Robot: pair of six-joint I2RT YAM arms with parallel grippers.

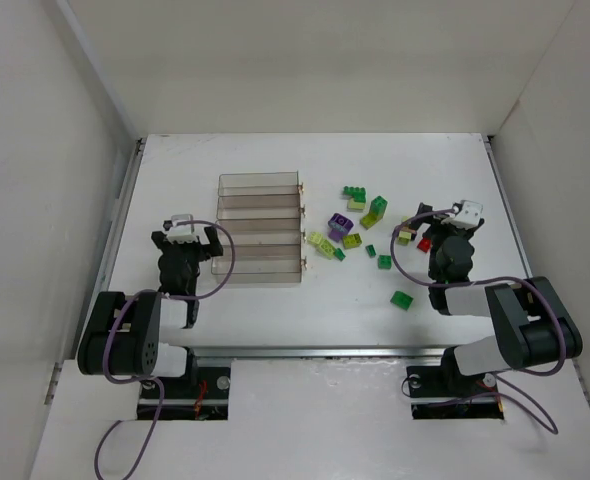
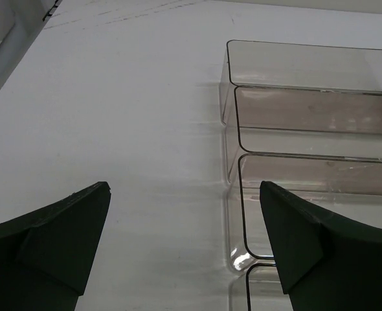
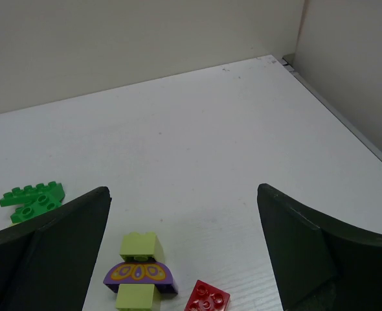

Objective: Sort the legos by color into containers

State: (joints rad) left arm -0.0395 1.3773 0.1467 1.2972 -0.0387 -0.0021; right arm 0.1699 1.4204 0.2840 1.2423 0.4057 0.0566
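The containers (image 1: 260,228) are clear narrow bins joined side by side at the table's centre-left. Their left ends (image 2: 233,129) show in the left wrist view. The legos lie scattered to their right: a dark green one (image 1: 353,191), a yellow-green one (image 1: 374,210), a purple one (image 1: 340,225) and a red one (image 1: 425,243). My left gripper (image 1: 187,237) (image 2: 183,188) stands open over bare table just left of the bins. My right gripper (image 1: 440,232) (image 3: 183,191) is open above the red lego (image 3: 207,299) and a purple-and-yellow-green stack (image 3: 139,273).
A green piece (image 3: 32,199) lies by my right gripper's left finger. More green bricks (image 1: 402,299) (image 1: 384,262) sit nearer the arms. White walls close in the table on the left, back and right.
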